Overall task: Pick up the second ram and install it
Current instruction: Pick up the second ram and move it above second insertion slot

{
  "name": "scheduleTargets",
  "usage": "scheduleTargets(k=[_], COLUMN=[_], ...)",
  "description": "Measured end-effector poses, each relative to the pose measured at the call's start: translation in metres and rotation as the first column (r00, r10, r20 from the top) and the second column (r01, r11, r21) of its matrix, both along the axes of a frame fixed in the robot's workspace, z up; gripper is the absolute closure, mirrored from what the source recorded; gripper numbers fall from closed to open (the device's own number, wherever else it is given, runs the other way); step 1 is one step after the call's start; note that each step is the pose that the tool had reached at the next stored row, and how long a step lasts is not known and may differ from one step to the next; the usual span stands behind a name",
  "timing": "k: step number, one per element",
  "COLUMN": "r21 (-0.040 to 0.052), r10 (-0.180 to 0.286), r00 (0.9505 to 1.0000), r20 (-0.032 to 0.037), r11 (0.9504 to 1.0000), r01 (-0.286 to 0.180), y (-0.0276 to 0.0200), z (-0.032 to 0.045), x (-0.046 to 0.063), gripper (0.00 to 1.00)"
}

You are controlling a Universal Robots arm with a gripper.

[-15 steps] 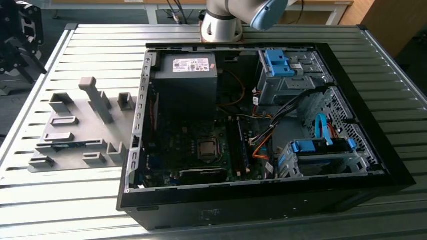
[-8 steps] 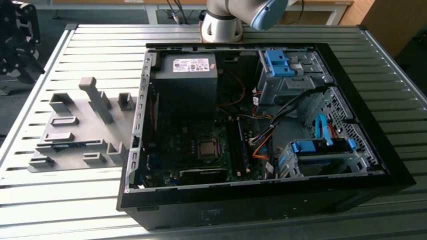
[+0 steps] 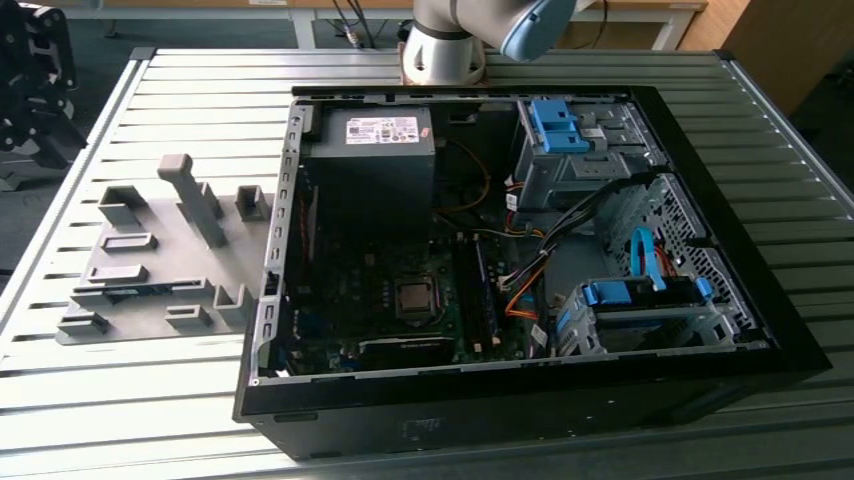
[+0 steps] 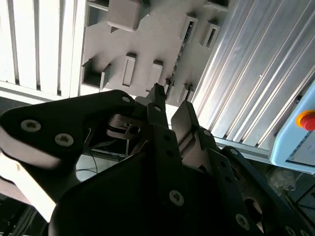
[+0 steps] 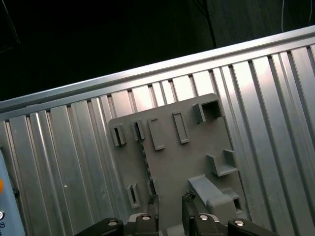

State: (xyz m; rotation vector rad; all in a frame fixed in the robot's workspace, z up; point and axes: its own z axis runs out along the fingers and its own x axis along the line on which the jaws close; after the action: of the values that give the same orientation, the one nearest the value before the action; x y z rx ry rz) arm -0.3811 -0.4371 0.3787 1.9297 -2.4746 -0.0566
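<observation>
- Bench (image 3: 134, 400): ribbed metal. An open case (image 3: 747, 335) lies on its side on it, with the inside facing up.
- Inside the case there is a power supply (image 3: 374, 150) at the far end and a board with a CPU socket (image 3: 416, 297) in the middle. Blue drive caddies (image 3: 554, 125) sit on the exterior view's right.
- A grey tray (image 3: 154, 245) with raised holders lies flat on the bench, just beside the case on the exterior view's left.
- The ram (image 3: 140, 291) is in the tray, a thin blue-green strip between two small holders in the tray's nearer half. It lies well apart from the board in the case.
- In the first wrist view the ram (image 5: 145, 164) shows as a narrow dark line running between two holders, apparently standing on its long edge.
- The arm's base (image 3: 447, 45) stands at the far edge of the bench, behind the case.
- The claw (image 5: 170, 205) is seen in both wrist views, hanging above the tray (image 5: 187, 147) and pointing down at it.
- Claw state: released. The two dark fingers (image 4: 158, 105) stand apart, the tray shows through the gap and nothing is between them.
- The claw (image 4: 171, 98) is not touching the ram. It sits well above the tray, over the part where the ram lies.
- A pale blue box with a red button (image 4: 306, 120) is past the bench edge in the second wrist view.
</observation>
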Motion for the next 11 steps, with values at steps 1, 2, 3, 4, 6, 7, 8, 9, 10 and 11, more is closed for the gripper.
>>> scheduleTargets(k=[1, 2, 3, 4, 6, 7, 8, 9, 10, 11], r21=[-0.0001, 0.0, -0.0001, -0.0001, -0.0001, -0.0001, -0.0001, -0.0001, -0.0001, -0.0001], r10=[0.019, 0.037, 0.055, 0.073, 0.109, 0.127, 0.145, 0.16, 0.17, 0.171], r00=[0.9998, 0.9993, 0.9985, 0.9973, 0.9941, 0.9919, 0.9894, 0.9872, 0.9855, 0.9853], r20=[0.0, -0.0001, -0.0001, -0.0001, -0.0001, -0.0001, -0.0002, -0.0001, -0.0001, -0.0001], r11=[0.9998, 0.9993, 0.9985, 0.9973, 0.9941, 0.9919, 0.9894, 0.9872, 0.9855, 0.9853], r01=[-0.019, -0.037, -0.055, -0.073, -0.109, -0.127, -0.145, -0.16, -0.17, -0.171], y=[0.0, 0.0, 0.0, 0.0, 0.0, 0.0, 0.0, 0.0, 0.0, 0.0], z=[-0.0001, -0.0002, -0.0004, -0.0005, -0.0008, -0.0009, -0.001, -0.001, -0.0011, -0.0011], x=[0.0, 0.0, 0.0, 0.0, 0.0, 0.0, 0.0, 0.0, 0.0, 0.0], gripper=[0.67, 0.67, 0.67, 0.67, 0.67, 0.67, 0.67, 0.67, 0.67, 0.67])
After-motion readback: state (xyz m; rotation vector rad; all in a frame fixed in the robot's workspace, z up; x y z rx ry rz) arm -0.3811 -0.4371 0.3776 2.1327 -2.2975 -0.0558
